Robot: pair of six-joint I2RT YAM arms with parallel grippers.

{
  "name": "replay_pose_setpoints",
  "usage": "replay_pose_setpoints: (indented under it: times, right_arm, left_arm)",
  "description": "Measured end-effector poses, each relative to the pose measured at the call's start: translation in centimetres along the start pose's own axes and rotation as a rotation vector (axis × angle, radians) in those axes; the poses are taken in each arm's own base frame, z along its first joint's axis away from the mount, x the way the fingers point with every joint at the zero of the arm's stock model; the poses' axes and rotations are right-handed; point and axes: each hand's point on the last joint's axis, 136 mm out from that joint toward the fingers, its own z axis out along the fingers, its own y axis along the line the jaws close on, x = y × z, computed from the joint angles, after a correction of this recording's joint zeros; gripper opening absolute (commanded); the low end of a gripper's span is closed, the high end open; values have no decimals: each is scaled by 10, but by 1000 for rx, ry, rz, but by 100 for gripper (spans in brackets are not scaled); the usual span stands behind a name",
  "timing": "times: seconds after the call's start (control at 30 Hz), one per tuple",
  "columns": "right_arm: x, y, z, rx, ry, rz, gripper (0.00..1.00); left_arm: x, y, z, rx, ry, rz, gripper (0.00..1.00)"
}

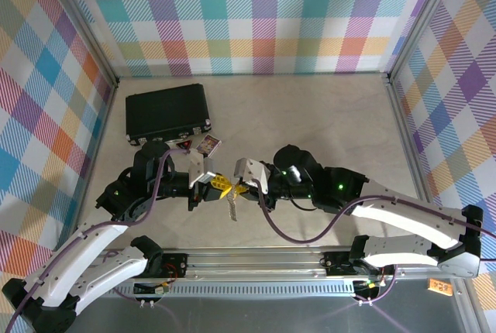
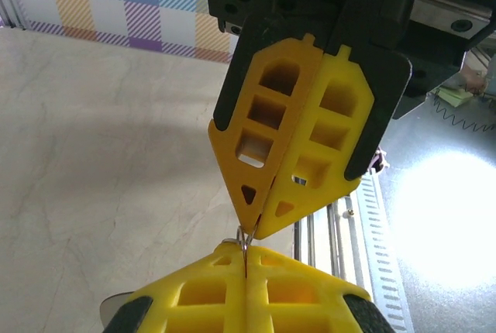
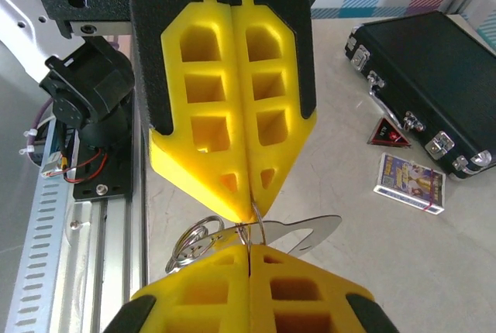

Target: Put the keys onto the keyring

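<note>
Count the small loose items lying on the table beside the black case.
2. A red triangular piece lies right by the black case, near its latches. A small printed box lies next to it, by the case's corner. Others may be hidden.

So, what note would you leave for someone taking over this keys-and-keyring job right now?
Left gripper: shut, tips pinching the thin wire of the keyring.
Right gripper: shut on the same wire, tip to tip with the left.
Key: hangs just below the meeting tips, its silver blade beside the ring; whether it is fully threaded on cannot be told.
Done: ring and key held up between both arms.
Left: check the threading, finish it if needed, release.
The black case lies apart at the back left of the table.
</note>
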Motion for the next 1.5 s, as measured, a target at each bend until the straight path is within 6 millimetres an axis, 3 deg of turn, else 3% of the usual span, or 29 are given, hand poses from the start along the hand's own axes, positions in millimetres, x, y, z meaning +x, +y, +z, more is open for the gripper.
replay_pose_setpoints:
  times: [0.4,0.77,0.97,1.1,1.3,1.5]
  right_arm:
    - [-1,-2,0,40,-55,-48,0]
    - [2,0,-10,48,-92,-24,28]
    - [-11,1,-33,60,-164,14,31]
    - [-26,-2,-48,76,-236,55,39]
    - [-38,1,-56,46,-293,142,56]
    - [-51,2,-62,25,-331,203,59]
  left_arm:
    - [-5,2,0,-8,-20,-15,0]
    - [-16,-2,-3,-2,-61,12,0]
    - [-28,-5,-8,-3,-111,33,0]
    - [-40,-7,-12,-11,-171,22,0]
    - [-62,0,-19,-50,-310,-54,0]
    - [-68,7,-21,-59,-440,-102,0]
